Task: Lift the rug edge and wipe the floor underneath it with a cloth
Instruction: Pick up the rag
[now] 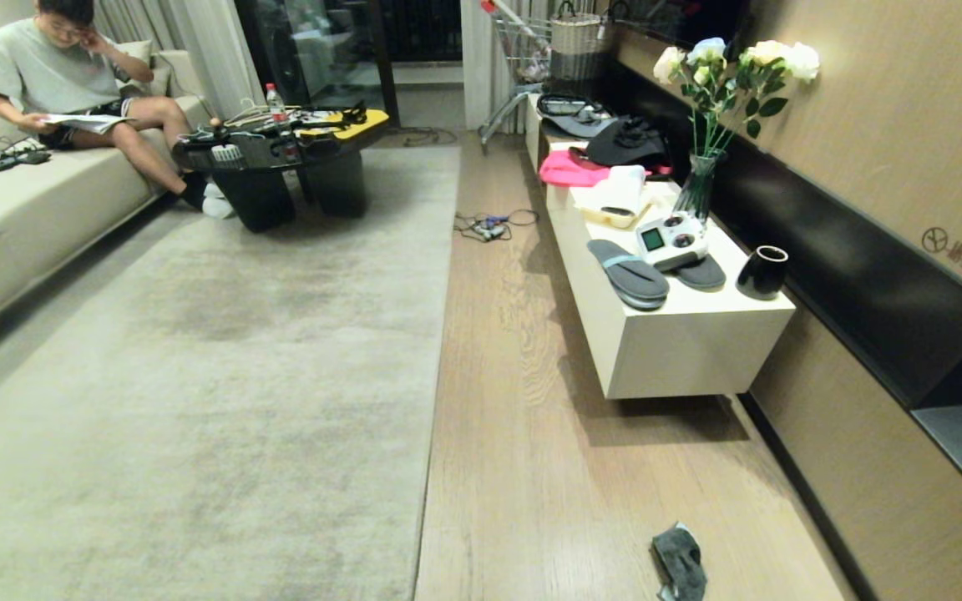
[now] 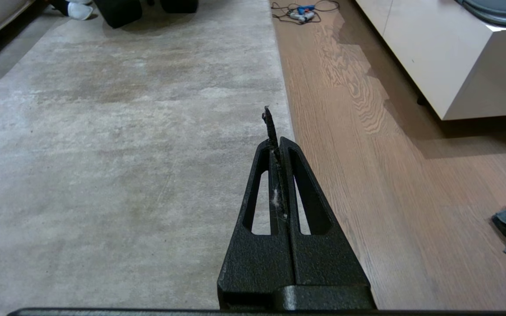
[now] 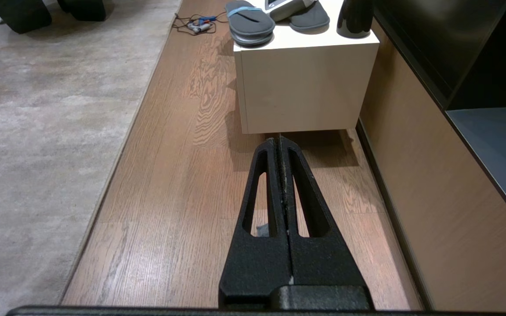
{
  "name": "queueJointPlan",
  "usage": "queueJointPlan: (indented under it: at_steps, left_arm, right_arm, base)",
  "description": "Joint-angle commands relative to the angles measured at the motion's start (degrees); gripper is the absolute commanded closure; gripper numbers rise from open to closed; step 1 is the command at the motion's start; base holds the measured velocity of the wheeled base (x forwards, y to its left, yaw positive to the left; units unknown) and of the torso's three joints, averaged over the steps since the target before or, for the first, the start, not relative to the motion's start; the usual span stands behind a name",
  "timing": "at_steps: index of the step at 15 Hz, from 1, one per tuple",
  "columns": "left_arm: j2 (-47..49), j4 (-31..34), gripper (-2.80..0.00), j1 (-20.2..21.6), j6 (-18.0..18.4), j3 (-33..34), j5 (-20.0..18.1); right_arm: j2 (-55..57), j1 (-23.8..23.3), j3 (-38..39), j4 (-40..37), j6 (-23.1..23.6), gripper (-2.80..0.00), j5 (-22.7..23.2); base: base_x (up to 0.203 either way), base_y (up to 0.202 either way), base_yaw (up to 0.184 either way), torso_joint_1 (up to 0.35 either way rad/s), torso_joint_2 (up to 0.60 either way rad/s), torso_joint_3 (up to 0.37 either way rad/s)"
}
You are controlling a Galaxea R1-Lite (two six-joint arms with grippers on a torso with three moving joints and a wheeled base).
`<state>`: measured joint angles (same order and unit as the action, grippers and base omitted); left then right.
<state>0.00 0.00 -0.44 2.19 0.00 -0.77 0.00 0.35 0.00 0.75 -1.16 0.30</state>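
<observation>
Presently the small dark grey-green cloth (image 1: 679,564) lies on the light wood-grain floor (image 1: 531,417), apart from the pale rug edge (image 1: 435,376); left gripper (image 2: 276,142) and right gripper (image 3: 280,142) both pressed together, empty.

Rug (image 1: 222,351) pale grey-beige, mottled; floor (image 1: 531,434) light brown wood-grain; cloth (image 1: 680,563) seemingly dark grey-green.
</observation>
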Motion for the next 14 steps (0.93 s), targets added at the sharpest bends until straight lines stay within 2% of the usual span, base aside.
queueJointPlan:
  at_steps: [1, 9, 14]
  left_arm:
    - [0.0, 0.0, 0.0, 0.0, 0.0, 0.0, 0.0]
    - [0.0, -0.1, 0.0, 0.0, -0.1, 0.0, -0.1]
    - [0.0, -0.1, 0.0, 0.0, 0.0, 0.0, -0.1]
  right_arm:
    - [0.1, 0.0, 0.0, 0.0, 0.0, 0.0, 0.1]
    - [0.1, 0.1, 0.0, 0.0, 0.0, 0.0, 0.1]
    - [0.1, 0.0, 0.0, 0.0, 0.0, 0.0, 0.1]
  base:
    - [0.0, 0.0, 0.0, 0.0, 0.0, 0.0]
    - [0.0, 0.0, 0.0, 0.0, 0.0, -0.008]
    - [0.0, 0.0, 0.0, -0.001, 0.0, -0.169]
